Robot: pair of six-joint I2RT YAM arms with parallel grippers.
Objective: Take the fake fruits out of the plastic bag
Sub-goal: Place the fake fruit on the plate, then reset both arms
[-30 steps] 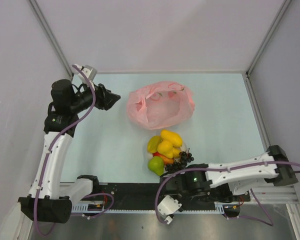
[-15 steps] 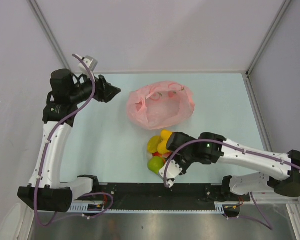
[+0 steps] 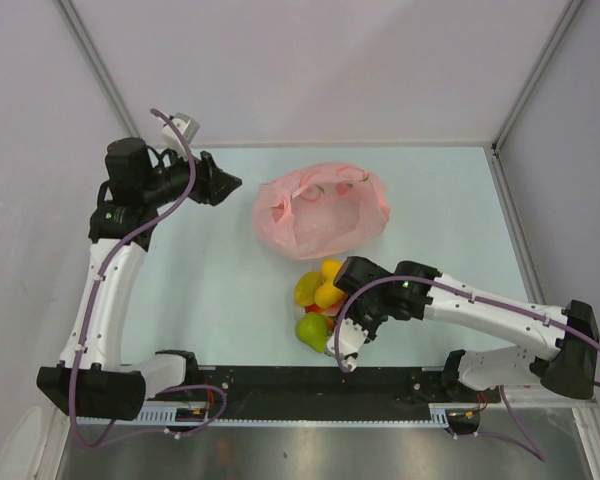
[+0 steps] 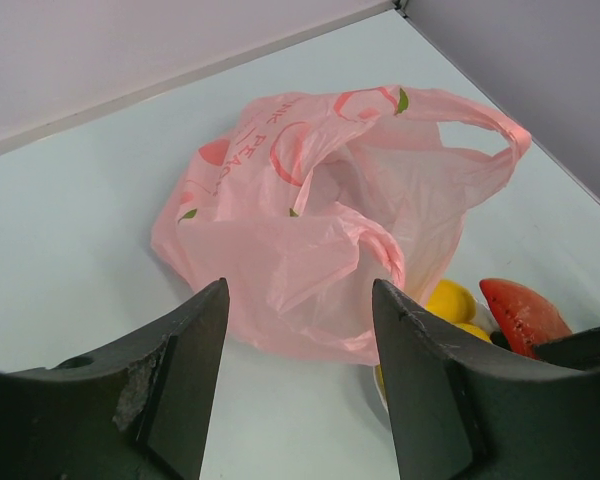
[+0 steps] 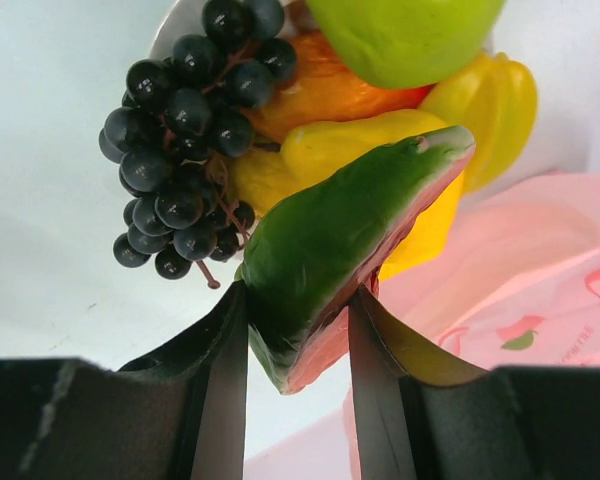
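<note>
The pink plastic bag (image 3: 320,210) lies crumpled and open at the table's middle back; it also shows in the left wrist view (image 4: 320,220). My left gripper (image 3: 228,185) is open and empty, just left of the bag, with the bag showing between its fingers (image 4: 185,370). My right gripper (image 5: 298,300) is shut on the watermelon slice (image 5: 350,235), held over the pile of fruits. The pile holds a grape bunch (image 5: 180,130), a green pear (image 3: 312,330), a yellow pear (image 3: 307,288) and yellow mango pieces (image 3: 330,270). In the top view the right arm hides the grapes.
The fruits rest on a small white plate (image 5: 165,35) between the bag and the near edge. Grey walls and metal posts enclose the table on three sides. The black rail with the arm bases (image 3: 250,385) runs along the near edge.
My right arm has swung from the near edge up over the fruit pile and now covers the grapes in the top view. My left gripper has shifted slightly.
</note>
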